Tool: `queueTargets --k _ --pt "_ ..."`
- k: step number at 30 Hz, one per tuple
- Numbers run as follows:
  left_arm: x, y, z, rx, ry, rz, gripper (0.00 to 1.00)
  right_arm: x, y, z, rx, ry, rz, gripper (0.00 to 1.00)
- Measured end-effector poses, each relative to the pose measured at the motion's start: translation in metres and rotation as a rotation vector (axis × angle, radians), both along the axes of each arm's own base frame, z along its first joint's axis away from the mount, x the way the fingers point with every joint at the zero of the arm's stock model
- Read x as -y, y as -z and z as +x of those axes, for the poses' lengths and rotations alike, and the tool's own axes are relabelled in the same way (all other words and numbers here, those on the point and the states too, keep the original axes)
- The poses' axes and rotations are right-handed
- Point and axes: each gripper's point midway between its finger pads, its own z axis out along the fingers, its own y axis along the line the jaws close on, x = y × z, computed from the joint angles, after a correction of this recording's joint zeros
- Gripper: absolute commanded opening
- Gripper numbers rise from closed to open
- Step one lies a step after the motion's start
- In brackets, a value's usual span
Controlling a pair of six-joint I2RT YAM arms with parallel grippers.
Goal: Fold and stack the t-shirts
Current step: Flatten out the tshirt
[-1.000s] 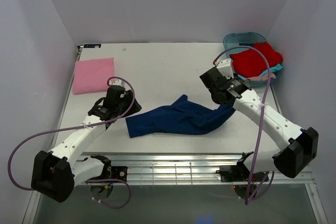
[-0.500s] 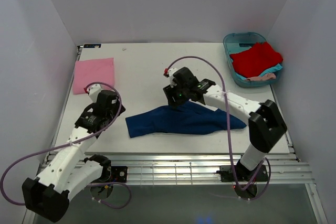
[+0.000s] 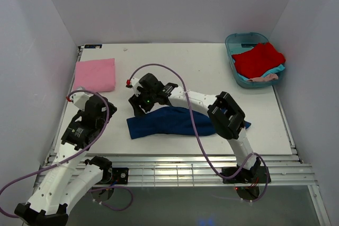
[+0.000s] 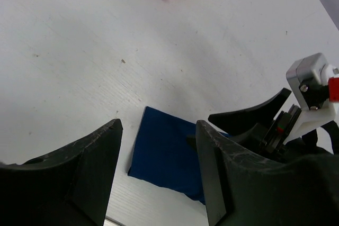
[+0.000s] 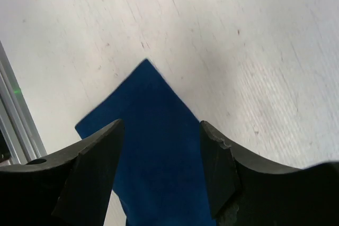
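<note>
1. Two claws, both spread wide and holding nothing. The left gripper (image 4: 156, 146) hangs over the left front of the table (image 3: 175, 70), just short of the cloth. The right gripper (image 5: 161, 130) reaches across and hangs over the left end of the navy t-shirt (image 3: 180, 121), with its jaws either side of a pointed corner. No contact is visible.
2. One navy t-shirt, lying flat as a long band across the front middle of the table. It looks doubled lengthwise, and its short left edge is nearest both claws.
3. One pink t-shirt (image 3: 94, 75), folded square at the back left, well apart from the navy one. It is probably the base of the stack.
4. One tub (image 3: 236, 39) at the back right, holding a red t-shirt (image 3: 258, 58) and a teal t-shirt (image 3: 275, 70), both unfolded.
5. Step in hand, as judged: taking the navy band's left end for the crosswise fold.
6. Handling notes:
   - Lower each claw onto its own corner of the short edge.
   - Close on every layer, not the top one alone.
   - Lift only a little, so the cloth neither drags nor unfolds.
   - Carry both corners level towards the right end.
   - Lay edge on edge before letting go.
7. Risk: if only one corner is pinched, the band twists.
</note>
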Motion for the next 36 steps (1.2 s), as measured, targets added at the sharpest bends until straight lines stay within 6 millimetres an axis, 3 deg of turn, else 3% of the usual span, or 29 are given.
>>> queueTargets --k 4,7,14,23,26,27,28,29,36 --pt "0.0 0.002 -0.004 -0.003 0.002 -0.012 0.69 -0.029 -0.008 0.009 0.029 -0.03 0.049 0.65" --pt "0.0 0.003 -0.006 -0.003 0.004 -0.017 0.69 -0.039 0.004 0.009 0.03 -0.047 0.044 0.65" --pt "-0.001 -0.001 -0.009 0.015 0.004 -0.025 0.69 -0.034 0.052 -0.012 0.009 -0.099 -0.051 0.64" --pt "-0.001 -0.003 -0.01 0.027 0.005 -0.029 0.69 -0.03 0.056 -0.031 0.058 -0.153 -0.048 0.62" --pt "-0.002 -0.003 -0.01 0.027 0.005 -0.028 0.69 -0.028 0.058 -0.033 0.085 -0.159 -0.053 0.48" --pt "-0.002 -0.003 -0.011 0.029 0.006 -0.028 0.69 -0.028 0.059 -0.033 0.098 -0.153 -0.057 0.25" --pt "-0.002 -0.004 -0.011 0.031 0.006 -0.028 0.69 -0.027 0.06 -0.033 0.11 -0.149 -0.063 0.12" --pt "-0.002 -0.005 -0.011 0.035 0.006 -0.029 0.69 -0.027 0.062 -0.033 0.118 -0.148 -0.066 0.08" --pt "-0.003 -0.006 -0.014 0.038 0.006 -0.029 0.69 -0.022 0.06 -0.021 0.193 -0.031 -0.126 0.08"
